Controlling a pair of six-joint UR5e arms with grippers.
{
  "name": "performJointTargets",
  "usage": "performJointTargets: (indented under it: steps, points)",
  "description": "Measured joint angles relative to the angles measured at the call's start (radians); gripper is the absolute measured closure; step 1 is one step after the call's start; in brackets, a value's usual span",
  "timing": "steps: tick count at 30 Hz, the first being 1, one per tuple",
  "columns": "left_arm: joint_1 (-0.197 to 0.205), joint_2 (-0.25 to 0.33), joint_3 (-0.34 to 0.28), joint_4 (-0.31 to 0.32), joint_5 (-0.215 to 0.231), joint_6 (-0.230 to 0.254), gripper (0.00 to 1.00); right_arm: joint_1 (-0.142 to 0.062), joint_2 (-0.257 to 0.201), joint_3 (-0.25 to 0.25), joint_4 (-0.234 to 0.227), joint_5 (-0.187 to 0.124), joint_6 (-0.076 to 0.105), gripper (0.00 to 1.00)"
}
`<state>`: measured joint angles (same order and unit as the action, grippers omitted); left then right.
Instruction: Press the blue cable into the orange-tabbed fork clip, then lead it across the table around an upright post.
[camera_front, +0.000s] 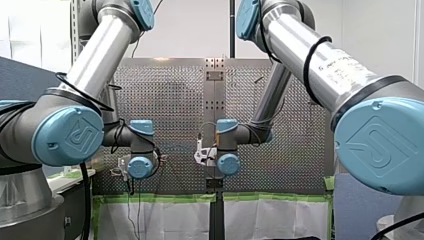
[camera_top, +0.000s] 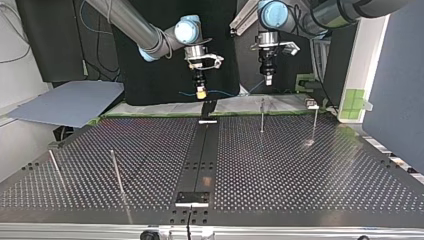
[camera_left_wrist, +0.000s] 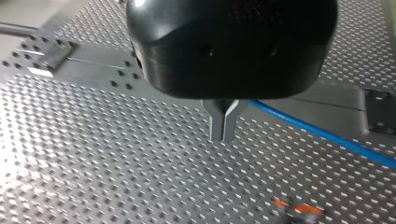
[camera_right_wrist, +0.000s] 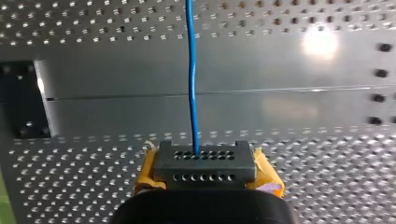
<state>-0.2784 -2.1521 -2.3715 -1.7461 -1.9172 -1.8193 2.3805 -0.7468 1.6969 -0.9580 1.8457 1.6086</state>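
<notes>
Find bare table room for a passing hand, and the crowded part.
Top view: the widest bare table lies between the dark centre strip and the view's right edge, nearer than the two posts there. Another patch: between the strip and the posts at left. Crowded: the far edge, with my left gripper, my right gripper and the cable.

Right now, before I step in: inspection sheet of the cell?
Surface: perforated table, solid strip down the middle.
Job's things: blue cable; orange-tabbed clip, blurred, cable apart from it; four posts upright.
Clutter: nothing seen.
Grippers: left pincer shut, empty, above the table; right pincer shut on cable, yellow pads.
Cables: black arm leads, looped.
Surroundings: grey board at top view's left; green tape at its right.
</notes>
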Motion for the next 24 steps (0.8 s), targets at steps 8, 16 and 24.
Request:
performJointTargets:
  steps: [8, 16, 24]
  points:
    - [0.019, -0.083, 0.012, -0.004, 0.017, 0.002, 1.00, -0.019, 0.083, -0.068, 0.038, -0.001, 0.002, 1.00]
    - [0.031, -0.134, 0.048, -0.037, 0.090, -0.005, 1.00, -0.036, 0.153, -0.088, 0.046, -0.010, -0.002, 1.00]
    - [0.050, -0.137, 0.092, -0.079, 0.126, -0.016, 1.00, -0.043, 0.164, -0.109, 0.061, -0.012, -0.002, 1.00]
